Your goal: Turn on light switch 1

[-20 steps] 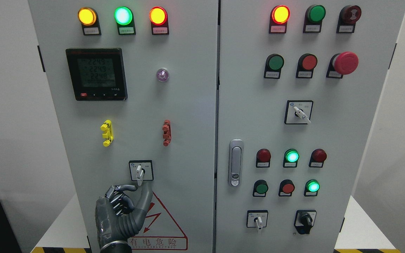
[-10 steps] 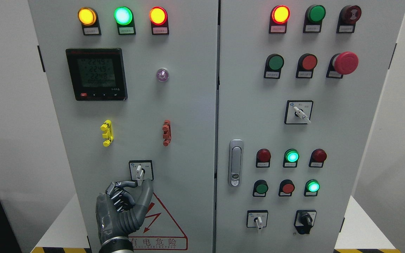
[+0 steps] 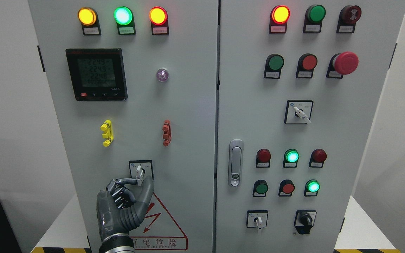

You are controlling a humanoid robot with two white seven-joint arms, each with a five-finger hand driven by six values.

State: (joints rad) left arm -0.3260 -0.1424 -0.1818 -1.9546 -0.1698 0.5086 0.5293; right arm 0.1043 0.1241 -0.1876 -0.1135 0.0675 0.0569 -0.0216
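The selector switch (image 3: 139,171) sits low on the left cabinet door (image 3: 188,116), in a black-framed square plate. Its white handle points straight down. My left hand (image 3: 142,182), dark grey with metal fingers, comes up from the bottom edge just below the switch. The index fingertip (image 3: 135,181) lies against the handle's lower tip from the left. The thumb (image 3: 148,188) stands close on its right, pinching that tip, while the other fingers are curled into the palm. My right arm does not show.
Above the switch are a yellow clip (image 3: 107,133), a red clip (image 3: 166,132), a digital meter (image 3: 96,74) and three lit lamps. A red warning triangle (image 3: 164,218) lies right of my hand. The right door carries a latch handle (image 3: 236,162), push buttons and more selector switches.
My left hand has risen along the door. Its index finger and thumb went from below the handle to closing around its lower tip. The handle still points down.
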